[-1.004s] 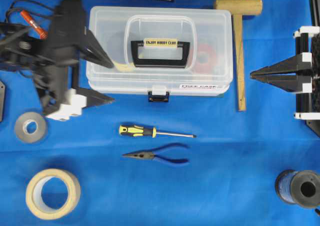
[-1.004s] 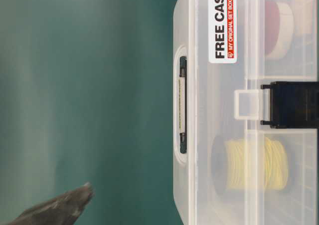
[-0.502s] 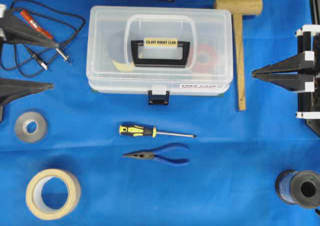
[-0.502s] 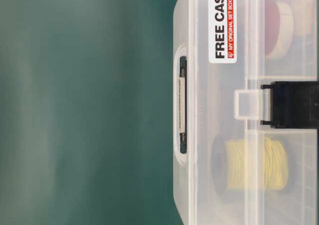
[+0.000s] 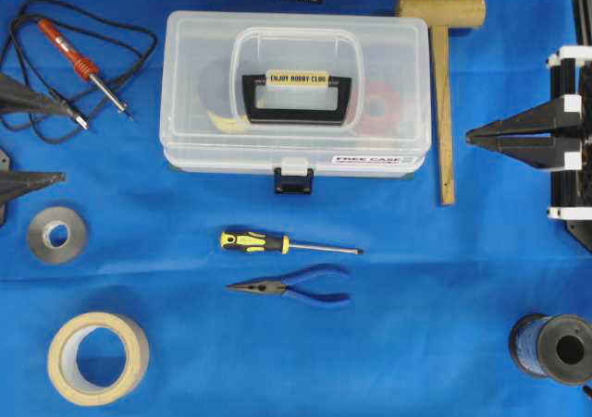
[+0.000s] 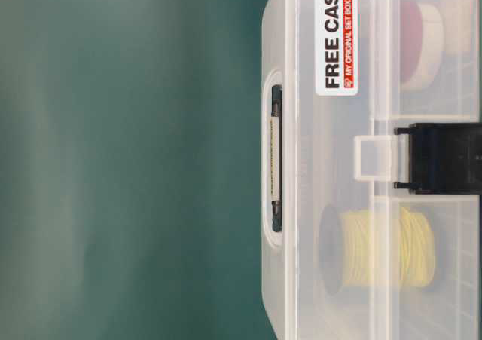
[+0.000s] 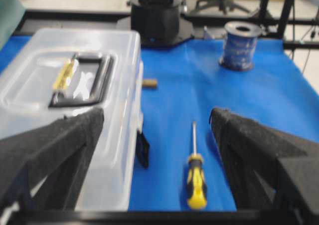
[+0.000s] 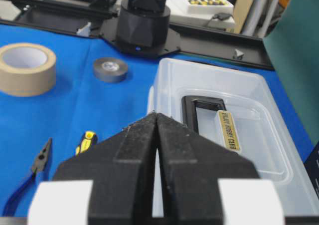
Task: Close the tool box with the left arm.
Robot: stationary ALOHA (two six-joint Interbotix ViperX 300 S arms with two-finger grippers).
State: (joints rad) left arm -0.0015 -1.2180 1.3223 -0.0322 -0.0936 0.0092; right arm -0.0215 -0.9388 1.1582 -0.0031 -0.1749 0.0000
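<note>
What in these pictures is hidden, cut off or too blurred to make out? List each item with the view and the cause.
- Left gripper: overhead view, the frame's left edge cuts off all but the finger tips.
- Tool box contents: table-level view, the cloudy plastic blurs the yellow spool; the frame crops the box.
- Black latch: overhead view, too small to tell whether it is fastened.
- Screwdriver tip: left wrist view, blurred.

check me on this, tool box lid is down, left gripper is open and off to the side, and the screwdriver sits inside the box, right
Not quite. The screwdriver lies on the blue cloth in front of the tool box, as the overhead view shows. The lid is down, and the left gripper is open, off to the side.
</note>
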